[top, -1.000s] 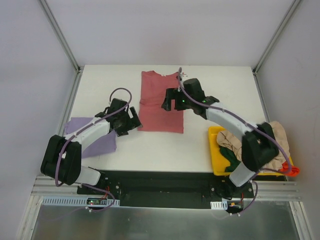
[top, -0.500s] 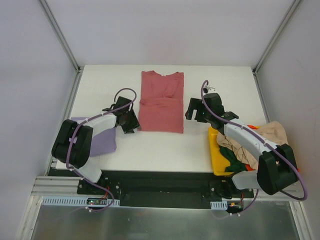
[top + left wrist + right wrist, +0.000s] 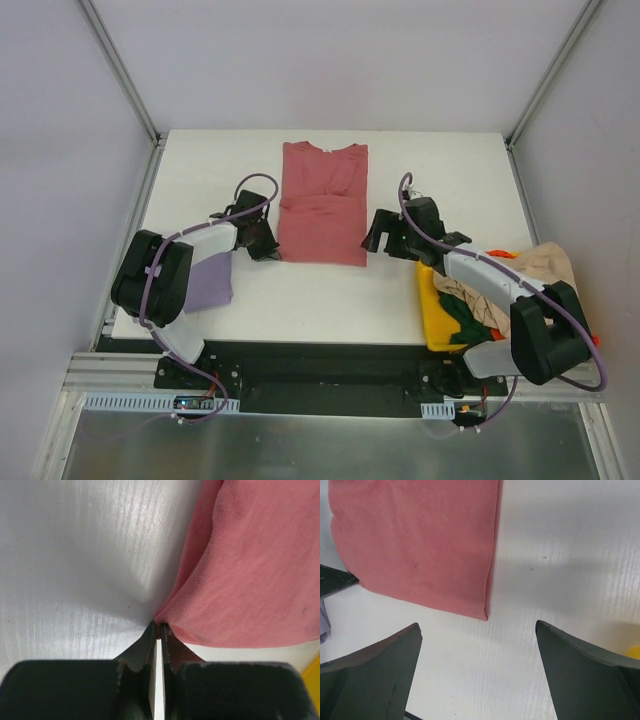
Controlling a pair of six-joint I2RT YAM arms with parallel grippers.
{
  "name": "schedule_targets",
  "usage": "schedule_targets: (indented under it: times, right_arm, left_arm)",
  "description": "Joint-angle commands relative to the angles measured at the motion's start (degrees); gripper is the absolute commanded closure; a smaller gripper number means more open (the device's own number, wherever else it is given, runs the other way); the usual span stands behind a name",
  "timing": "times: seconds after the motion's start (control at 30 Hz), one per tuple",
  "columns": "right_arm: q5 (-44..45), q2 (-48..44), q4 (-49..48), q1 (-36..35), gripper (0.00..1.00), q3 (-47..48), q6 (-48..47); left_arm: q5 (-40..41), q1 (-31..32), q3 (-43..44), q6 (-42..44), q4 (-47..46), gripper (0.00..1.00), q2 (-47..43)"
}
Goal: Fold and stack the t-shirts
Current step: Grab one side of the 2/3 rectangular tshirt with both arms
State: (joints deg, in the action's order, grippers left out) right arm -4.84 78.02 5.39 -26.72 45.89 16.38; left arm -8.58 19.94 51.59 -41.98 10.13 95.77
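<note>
1. Left gripper [image 3: 159, 626]: fingers pressed together, pinching a corner of the pink t-shirt [image 3: 322, 215] at their tips.
2. Right gripper [image 3: 477, 645]: fingers wide apart over the tabletop [image 3: 560, 555]; the shirt's other near corner lies just ahead, untouched.

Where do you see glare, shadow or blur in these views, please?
Left wrist: glare streaks the table beside the pink shirt, whose weave is sharp. Right wrist: a grey shadow band lies on the table right of the shirt. Top external: even light.
</note>
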Motion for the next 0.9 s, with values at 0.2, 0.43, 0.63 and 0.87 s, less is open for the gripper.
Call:
schedule_targets:
  times: [0.2, 0.43, 0.63, 0.87]
  right_arm:
    - [-4.12, 10.12, -4.77, -2.11, 0.12, 1.48, 3.21]
    - [-2.55, 16.72, -3.81, -5.27, 0.46, 4.21, 6.29]
    - [-0.17, 17.61, -1.35, -5.89, 0.54, 3.86, 7.96]
    - [1.5, 17.34, 0.5, -6.94, 0.6, 2.63, 8.23]
  left_arm:
    - [2.08, 0.62, -3.6, 2.86, -2.4, 1.0, -2.16]
    - [1.63, 0.62, -4.22, 2.34, -2.48, 1.0, -2.34]
    - [2.25, 0.62, -4.48, 2.34, -2.57, 1.0, -2.95]
    - [3.31, 0.62, -5.27, 1.99, -2.49, 1.0, -3.83]
